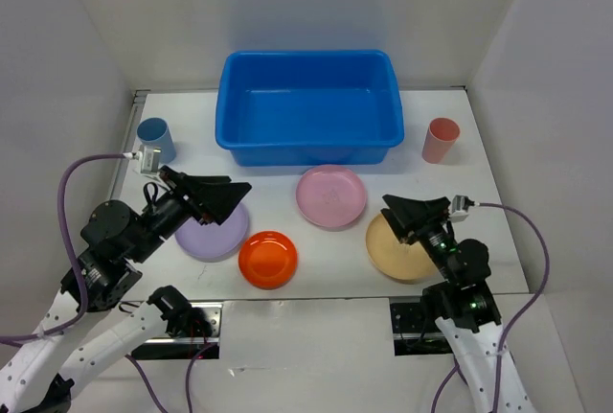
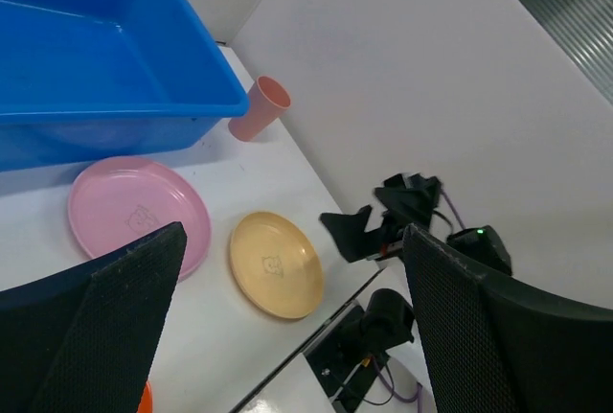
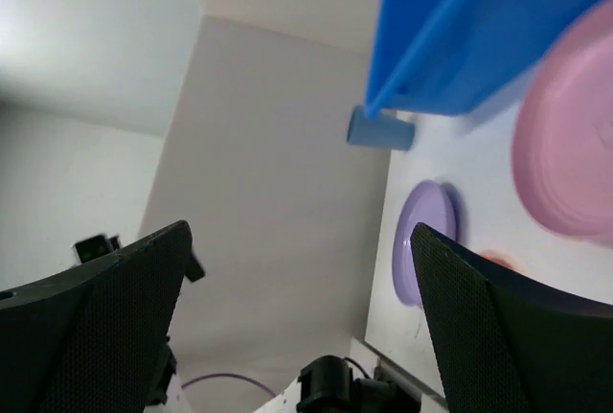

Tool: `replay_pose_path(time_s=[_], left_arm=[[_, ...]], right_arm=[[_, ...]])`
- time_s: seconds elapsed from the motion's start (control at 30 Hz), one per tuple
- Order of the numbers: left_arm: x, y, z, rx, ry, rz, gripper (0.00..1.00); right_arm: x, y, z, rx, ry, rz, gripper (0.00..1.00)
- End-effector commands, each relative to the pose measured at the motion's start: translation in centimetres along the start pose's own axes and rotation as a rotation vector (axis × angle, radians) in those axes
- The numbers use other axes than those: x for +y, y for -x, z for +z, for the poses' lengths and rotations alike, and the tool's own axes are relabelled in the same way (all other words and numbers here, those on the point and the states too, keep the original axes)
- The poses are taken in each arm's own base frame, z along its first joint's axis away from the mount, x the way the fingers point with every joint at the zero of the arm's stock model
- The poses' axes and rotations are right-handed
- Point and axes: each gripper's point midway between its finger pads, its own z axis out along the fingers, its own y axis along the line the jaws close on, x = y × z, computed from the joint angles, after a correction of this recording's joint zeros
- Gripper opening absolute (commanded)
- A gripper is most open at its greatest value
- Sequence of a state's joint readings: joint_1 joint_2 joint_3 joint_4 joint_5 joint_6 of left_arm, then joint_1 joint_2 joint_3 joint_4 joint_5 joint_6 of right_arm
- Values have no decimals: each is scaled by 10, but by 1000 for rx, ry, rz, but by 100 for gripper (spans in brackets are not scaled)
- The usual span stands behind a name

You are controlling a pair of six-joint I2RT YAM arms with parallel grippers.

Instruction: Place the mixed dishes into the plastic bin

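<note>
The blue bin (image 1: 306, 154) stands empty at the back middle. In front of it lie the pink plate (image 1: 331, 195), lavender plate (image 1: 206, 239), orange plate (image 1: 268, 260) and tan-yellow plate (image 1: 393, 252). The light-blue cup (image 1: 156, 140) stands left of the bin, the salmon-pink cup (image 1: 441, 140) right of it. My left gripper (image 1: 225, 197) is open and empty above the lavender plate. My right gripper (image 1: 412, 217) is open and empty above the tan plate. The left wrist view shows the bin (image 2: 115, 111), salmon cup (image 2: 261, 108), pink plate (image 2: 134, 217) and tan plate (image 2: 276, 264).
White walls close in the table on the left, back and right. The right wrist view shows the bin corner (image 3: 479, 30), light-blue cup (image 3: 380, 130), lavender plate (image 3: 421, 240) and pink plate (image 3: 570, 154). Black base mounts sit at the near table edge (image 1: 192, 322).
</note>
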State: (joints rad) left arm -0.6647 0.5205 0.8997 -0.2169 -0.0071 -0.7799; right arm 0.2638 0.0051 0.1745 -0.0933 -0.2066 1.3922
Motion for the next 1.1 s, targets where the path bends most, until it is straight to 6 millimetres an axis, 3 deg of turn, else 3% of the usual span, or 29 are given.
replay_pose_path(time_s=[0.0, 0.03, 0.07, 0.1, 0.17, 0.23, 0.33, 0.4, 0.47, 0.53, 0.6, 0.63, 0.7, 0.77, 0.8, 0.83, 0.87, 0.9, 0.93, 0.97, 1.0, 1.03, 1.07], left_arm=[[-7, 8, -3, -41, -24, -32, 100], [-7, 8, -3, -41, -24, -32, 100], [-8, 10, -4, -41, -24, -32, 100], [-7, 8, -2, -34, -18, -32, 100], [-11, 10, -3, -33, -33, -31, 100], [-15, 7, -1, -13, -58, -21, 100], [-16, -2, 1, 23, -70, -32, 100], [-17, -3, -4, 21, -84, -31, 100], [-20, 0, -8, 9, -94, -31, 100], [-27, 2, -12, 20, -120, -6, 100], [-25, -6, 2, 90, -105, 30, 100], [-34, -9, 5, 121, -145, 31, 100], [-42, -10, 10, 129, -188, 33, 100], [-53, 0, 9, 78, -246, 33, 100], [-55, 2, 9, 69, -254, 35, 100], [-56, 7, 9, 52, -255, 54, 96], [-55, 6, 11, 64, -245, 64, 86], [-59, 15, 11, 46, -241, 89, 79], [-55, 12, 14, 69, -223, 95, 65], [-53, 18, 15, 46, -194, 93, 47], [-49, 20, 14, 44, -172, 108, 10], [-49, 26, 13, 27, -158, 121, 0], [-45, 31, 13, 7, -126, 133, 0]], right_arm=[[76, 3, -35, -25, 169, -204, 100], [71, 4, -37, -30, 130, -259, 100], [83, 5, -45, -36, 142, -287, 100], [82, 4, -47, -33, 131, -309, 100], [74, -8, -45, 40, 150, -367, 100], [49, -24, -40, 138, 114, -328, 100], [44, -27, -39, 155, 103, -303, 100], [61, -20, -42, 110, 143, -332, 100], [98, -5, -49, 7, 235, -368, 100], [125, 10, -51, -78, 284, -374, 68], [143, 21, -52, -142, 304, -407, 30], [139, 30, -42, -173, 254, -417, 9], [153, 37, -35, -195, 247, -498, 7], [150, 52, -12, -222, 161, -537, 29], [161, 60, -9, -252, 146, -577, 33], [150, 69, 10, -253, 61, -592, 42], [162, 87, 13, -323, 25, -621, 49], [154, 95, 22, -333, -49, -631, 57], [135, 105, 46, -323, -158, -645, 61], [140, 120, 51, -380, -198, -667, 58], [136, 130, 60, -403, -237, -709, 50], [126, 138, 69, -422, -294, -723, 38], [112, 156, 86, -451, -382, -734, 21]])
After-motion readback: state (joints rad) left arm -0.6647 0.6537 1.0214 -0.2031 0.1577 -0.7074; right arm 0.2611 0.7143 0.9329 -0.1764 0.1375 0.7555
